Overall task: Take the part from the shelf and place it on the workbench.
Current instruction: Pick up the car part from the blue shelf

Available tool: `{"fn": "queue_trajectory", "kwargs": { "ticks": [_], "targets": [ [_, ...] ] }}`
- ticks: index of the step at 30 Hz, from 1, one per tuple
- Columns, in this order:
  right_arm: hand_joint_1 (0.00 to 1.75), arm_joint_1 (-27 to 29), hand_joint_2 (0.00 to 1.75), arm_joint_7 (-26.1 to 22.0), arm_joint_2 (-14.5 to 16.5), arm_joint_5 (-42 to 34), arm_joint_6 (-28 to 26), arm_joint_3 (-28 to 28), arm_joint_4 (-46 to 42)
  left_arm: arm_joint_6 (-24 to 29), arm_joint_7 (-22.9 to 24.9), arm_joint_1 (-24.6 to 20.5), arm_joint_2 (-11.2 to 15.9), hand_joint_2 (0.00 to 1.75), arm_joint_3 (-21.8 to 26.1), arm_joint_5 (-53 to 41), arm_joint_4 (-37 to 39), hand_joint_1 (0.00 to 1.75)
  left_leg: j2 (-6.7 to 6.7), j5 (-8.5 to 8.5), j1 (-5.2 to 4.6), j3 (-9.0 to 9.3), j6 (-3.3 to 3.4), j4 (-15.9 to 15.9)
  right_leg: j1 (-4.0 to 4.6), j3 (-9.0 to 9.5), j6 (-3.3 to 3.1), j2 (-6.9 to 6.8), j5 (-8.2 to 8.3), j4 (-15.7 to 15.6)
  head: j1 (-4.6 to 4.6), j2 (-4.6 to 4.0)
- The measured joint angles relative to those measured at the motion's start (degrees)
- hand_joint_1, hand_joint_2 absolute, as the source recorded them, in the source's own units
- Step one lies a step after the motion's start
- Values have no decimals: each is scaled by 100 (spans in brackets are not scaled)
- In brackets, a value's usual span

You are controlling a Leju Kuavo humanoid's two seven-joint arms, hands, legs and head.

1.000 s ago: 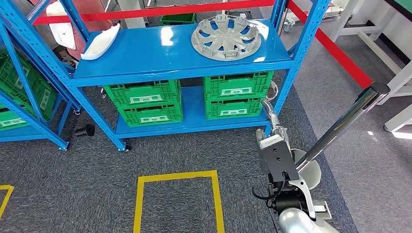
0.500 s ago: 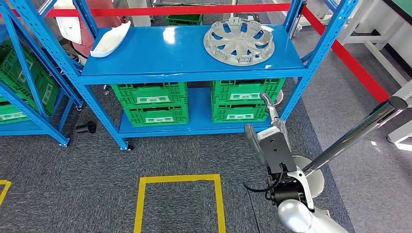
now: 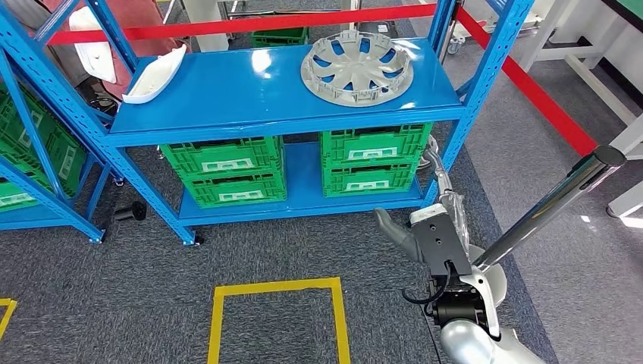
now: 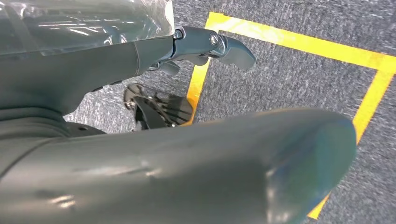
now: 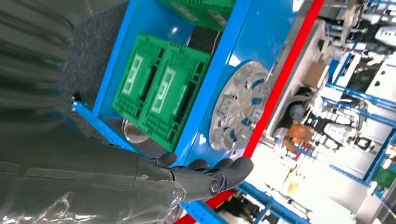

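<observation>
Head view: wheel cover (image 3: pixel 356 67) upper centre on shelf (image 3: pixel 250 95); right hand (image 3: pixel 425 227) empty, fingers (image 5: pixel 224 170) released. Left wrist view: left hand (image 4: pixel 140 116) empty, fingers (image 4: pixel 205 44) extended over floor tape (image 4: pixel 299 44).

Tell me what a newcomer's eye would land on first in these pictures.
Most striking is the grey wheel cover lying flat on the right part of the blue shelf, with a white curved part at the shelf's left edge. Below sit green crates in stacked pairs. The right hand is raised in front of the shelf's right post, holding nothing.
</observation>
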Motion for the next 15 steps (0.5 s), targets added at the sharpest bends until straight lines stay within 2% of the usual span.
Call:
{"fn": "queue_trajectory", "kwargs": {
  "ticks": [2, 3, 4, 7, 9, 11, 13, 14, 15],
  "targets": [
    [0, 101, 175, -24, 0, 57, -1, -105, -67, 24, 48, -1, 4, 0, -2, 9, 0, 0, -1, 438, -9, 288, 59, -686, 2, 65, 28, 13, -43, 1, -16, 0],
    [0, 146, 175, -34, -1, 82, -1, -161, -102, 34, 72, -3, 8, 0, -4, 13, 0, 0, -2, 582, -24, 430, 95, -1011, 10, 86, 52, 18, -63, 3, -22, 0],
    [0, 187, 175, -39, -1, 103, -1, -216, -136, 44, 94, -7, 10, 0, -9, 15, 0, 0, -3, 620, -39, 533, 131, -1229, 15, 85, 81, 19, -72, 5, -31, 0],
    [0, 304, 175, -42, -3, 141, -3, -353, -227, 62, 128, -6, 11, 0, -27, 21, 0, 0, -9, 554, -47, 613, 208, -1420, 22, 46, 183, 15, -67, -11, -40, 0],
    [0, 366, 175, -54, -7, 153, -6, -459, -292, 70, 134, 3, 20, 0, -33, 28, 0, 0, -12, 579, -20, 635, 254, -1484, 16, -5, 250, 4, -155, 100, -9, 0],
    [0, 428, 175, -75, -10, 161, -8, -565, -327, 72, 148, -4, 33, 0, -39, 32, 0, 0, -9, 587, -13, 657, 297, -1519, 10, -268, 296, -4, -422, 628, 48, 0],
    [0, 525, 175, -104, -11, 168, -8, -652, -343, 67, 174, -6, 38, 0, -53, 31, 0, 0, -7, 572, -24, 661, 328, -1515, 6, -652, 316, -4, -667, 1325, 97, 0],
    [0, 577, 175, -120, -11, 173, -8, -693, -354, 64, 187, -4, 40, 0, -64, 30, 0, 0, -7, 561, -31, 667, 334, -1509, 6, -767, 315, -4, -663, 1499, 115, 0],
    [0, 617, 175, -134, -11, 179, -8, -737, -372, 65, 198, -2, 42, 0, -78, 29, 0, 0, -7, 546, -37, 678, 337, -1502, 7, -779, 307, -4, -543, 1455, 132, 0]
  ]
}}
